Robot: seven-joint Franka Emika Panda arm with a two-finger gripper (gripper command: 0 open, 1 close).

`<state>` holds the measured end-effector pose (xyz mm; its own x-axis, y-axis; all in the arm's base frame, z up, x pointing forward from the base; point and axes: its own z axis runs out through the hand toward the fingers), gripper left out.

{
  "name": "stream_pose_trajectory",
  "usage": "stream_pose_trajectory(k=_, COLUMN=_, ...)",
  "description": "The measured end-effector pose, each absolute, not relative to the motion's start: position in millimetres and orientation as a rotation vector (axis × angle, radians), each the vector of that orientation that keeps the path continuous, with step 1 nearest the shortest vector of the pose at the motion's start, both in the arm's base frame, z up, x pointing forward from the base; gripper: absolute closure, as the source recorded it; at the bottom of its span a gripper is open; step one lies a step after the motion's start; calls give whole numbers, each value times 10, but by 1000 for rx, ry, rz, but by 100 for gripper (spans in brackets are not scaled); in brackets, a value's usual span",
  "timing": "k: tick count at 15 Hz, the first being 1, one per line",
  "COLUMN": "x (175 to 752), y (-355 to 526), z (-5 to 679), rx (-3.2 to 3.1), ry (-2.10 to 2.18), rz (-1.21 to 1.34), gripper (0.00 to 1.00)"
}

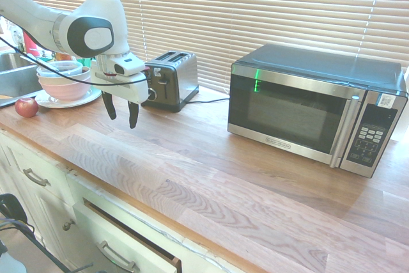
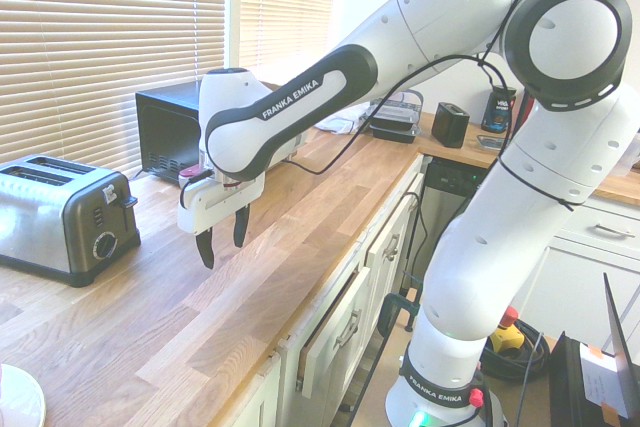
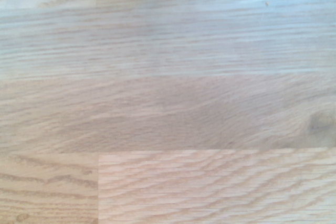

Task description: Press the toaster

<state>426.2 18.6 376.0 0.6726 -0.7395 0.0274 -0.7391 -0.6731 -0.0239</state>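
Kitchen counter of pale wood planks (image 1: 211, 164) under slatted window blinds (image 1: 255, 11); wrist view shows only bare wood grain. Toaster (image 1: 171, 80) stands at the back of the counter by the blinds, black end panel with dial and lever facing the arm, cord trailing toward the steel-and-black microwave (image 1: 316, 108), which sits well apart from it. Gripper (image 1: 122, 110) hangs above the counter just in front of the toaster's lever end, not touching it, fingers pointing down and spread with nothing between them; a red apple (image 1: 26, 107) and stacked bowls on a plate (image 1: 64, 81) lie near the sink (image 1: 14, 78).
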Motion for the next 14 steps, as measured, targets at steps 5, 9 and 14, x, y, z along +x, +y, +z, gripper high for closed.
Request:
stream_pose_trajectory(k=5, x=4265, y=174, z=3733, rx=-2866, ry=1239, rz=-81, gripper=0)
stream_pose_trajectory(k=9, x=4473, y=201, z=3986, rx=-2842, ry=1199, rz=-182, gripper=0)
stream_pose_trajectory(k=14, x=5035, y=272, z=4452, rx=-2813, ry=1136, rz=-282, gripper=0)
